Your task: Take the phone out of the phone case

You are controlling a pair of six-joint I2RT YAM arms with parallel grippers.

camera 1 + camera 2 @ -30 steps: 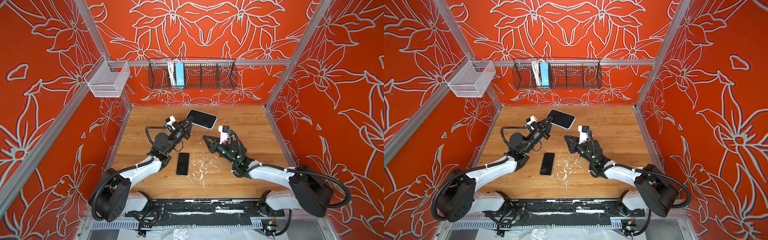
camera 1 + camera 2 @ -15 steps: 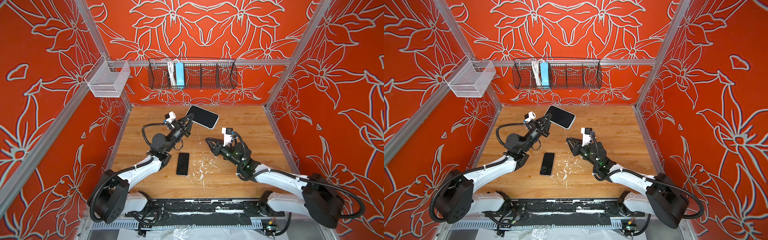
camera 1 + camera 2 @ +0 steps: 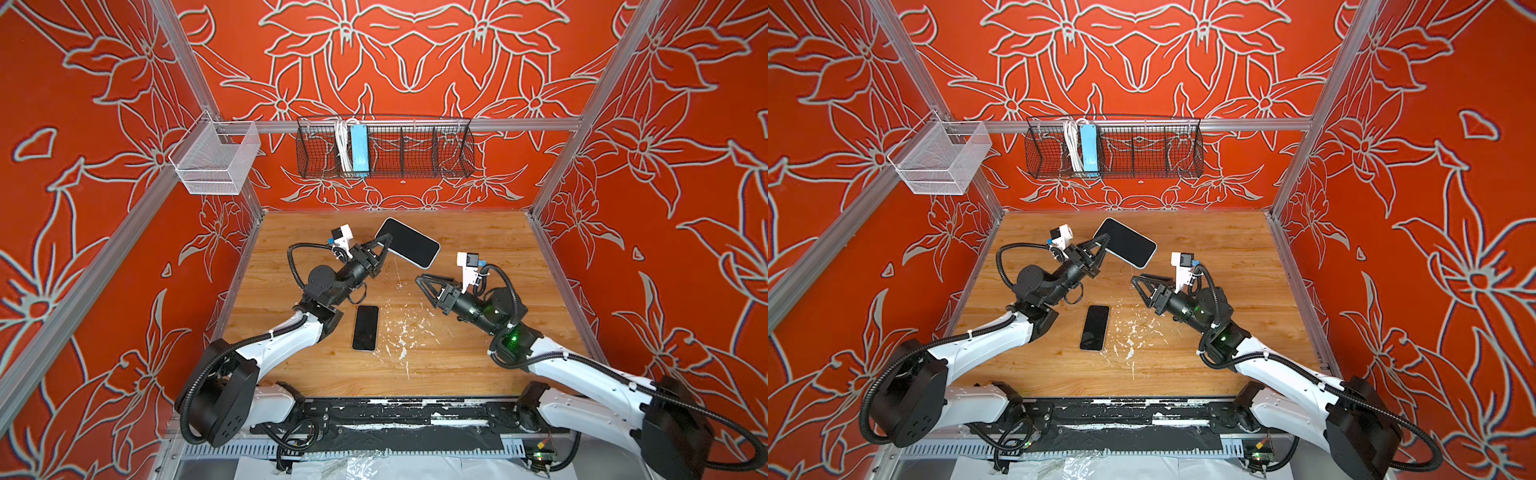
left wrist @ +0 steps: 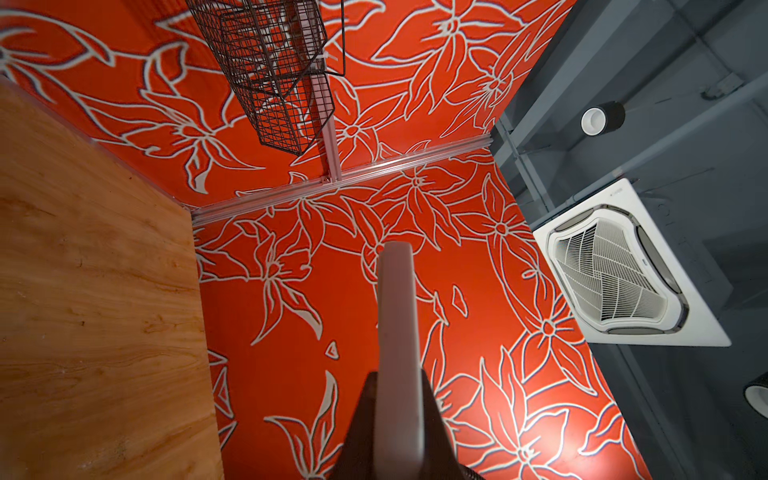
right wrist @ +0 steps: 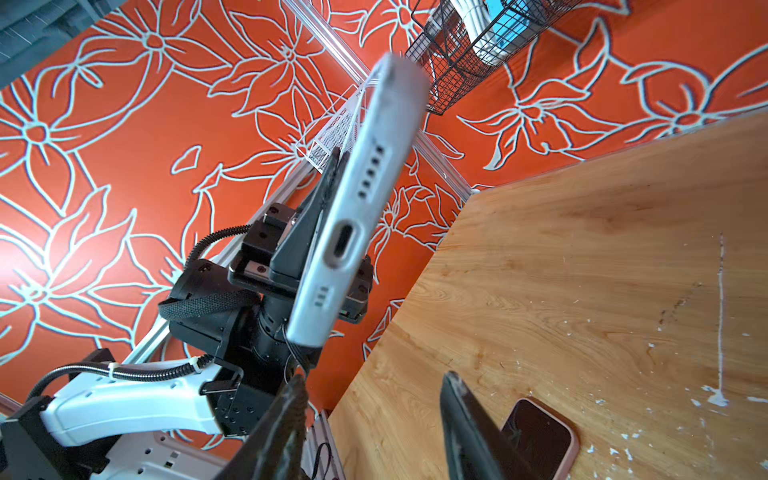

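Flat black phone (image 3: 365,328) lies screen-up on our scuffed wooden table (image 3: 478,357). Behind it, right gripper (image 3: 424,289): jaws partly apart, empty. Farthest back, we see left gripper (image 3: 384,249) clamped on 1 edge of the pale grey rubbery phone case (image 3: 409,243) (off the table, with another phone still in it).

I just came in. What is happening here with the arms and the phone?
The left claw is shut on the edge of the pale phone case and holds it in the air over the wooden table. Another phone lies flat on the table, dark face up, apart from the case. The right claw is open and empty, near the case but not touching it. The case still has its phone in it.
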